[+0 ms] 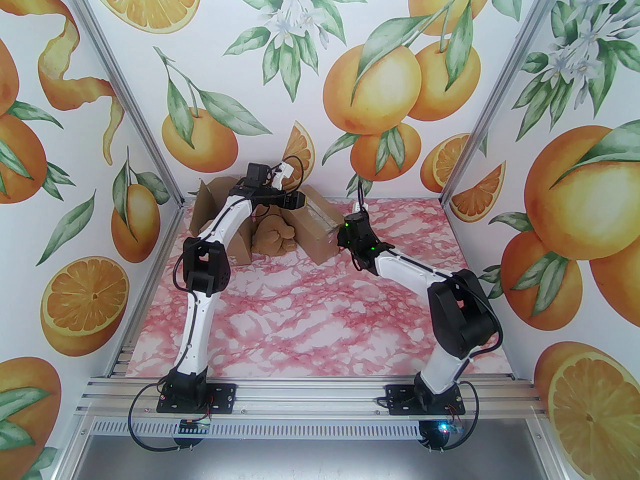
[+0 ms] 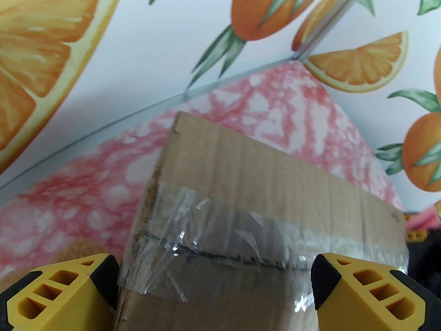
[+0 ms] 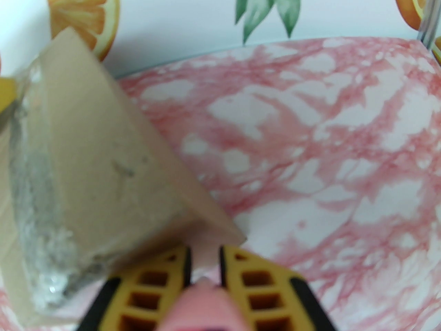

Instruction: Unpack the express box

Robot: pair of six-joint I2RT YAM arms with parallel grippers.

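Straddling taped corrugated cardboard box [image 2: 262, 191], left tool [image 2: 214, 274] spread wide; right tool [image 3: 205, 257] clamps blurred pink object [image 3: 203, 305].

**Materials and surface finish**

Box [image 1: 320, 233]: brown corrugated cardboard, matt, with rough, frayed edges. Tape [image 2: 241, 240] across the box seam: clear plastic film, glossy and wrinkled. Tan lump [image 1: 272, 238] left of the box: matt and soft-looking; cloth or paper, cannot tell. Table [image 1: 310, 318] under the box: pink marble print, smooth, low sheen. Walls [image 1: 280, 133] behind the box: printed sheet, matt. Rails [image 1: 310, 398] at the table edge farthest from the box: bare ribbed metal, satin. Fingers [image 2: 58, 288] of the left gripper [image 2: 213, 274]: yellow plastic, matt, with black pads. In the right gripper [image 3: 204, 253], a pink piece [image 3: 203, 302]: smooth, blurred.
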